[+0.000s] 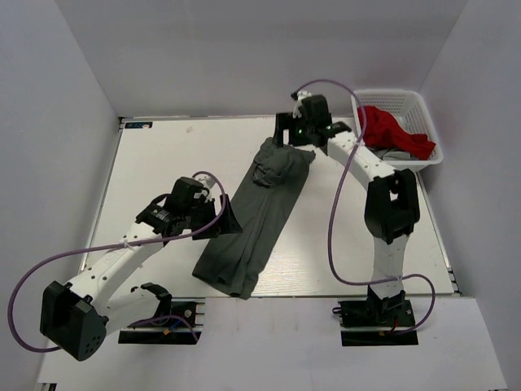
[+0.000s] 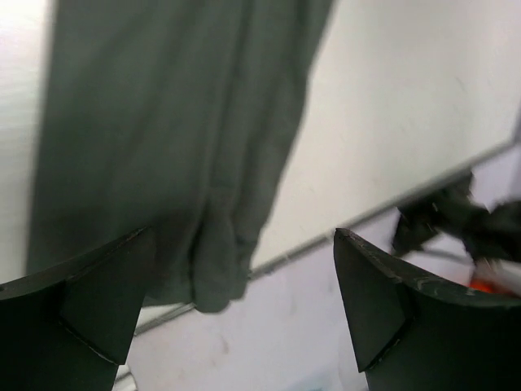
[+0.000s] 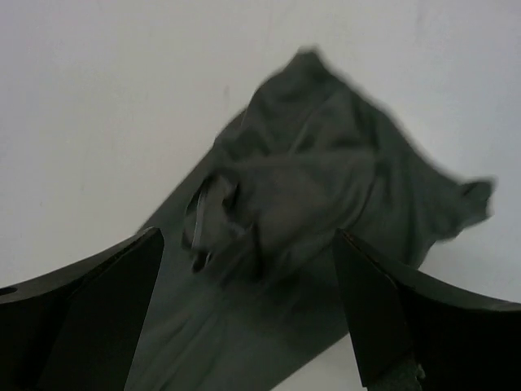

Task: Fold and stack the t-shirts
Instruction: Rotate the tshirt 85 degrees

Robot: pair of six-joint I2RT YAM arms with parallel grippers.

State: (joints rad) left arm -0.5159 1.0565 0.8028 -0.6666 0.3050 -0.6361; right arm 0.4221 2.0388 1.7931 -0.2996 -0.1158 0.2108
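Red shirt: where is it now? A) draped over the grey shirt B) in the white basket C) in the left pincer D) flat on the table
B: the red shirt lies bunched inside the white basket at the far right, apart from the grey shirt spread on the table.

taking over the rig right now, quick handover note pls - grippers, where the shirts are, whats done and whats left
Left gripper: open, holding nothing, fingers by the near half of the olive-grey shirt.
Right gripper: open, holding nothing, over that shirt's bunched far end.
Olive-grey shirt: a long narrow strip lying diagonally on the table, near end at the near edge.
Red shirt: in the white basket, far right corner.
Done: olive-grey shirt laid out, apparently narrowed lengthwise.
Left: finish folding it, fold the red one, stack both.
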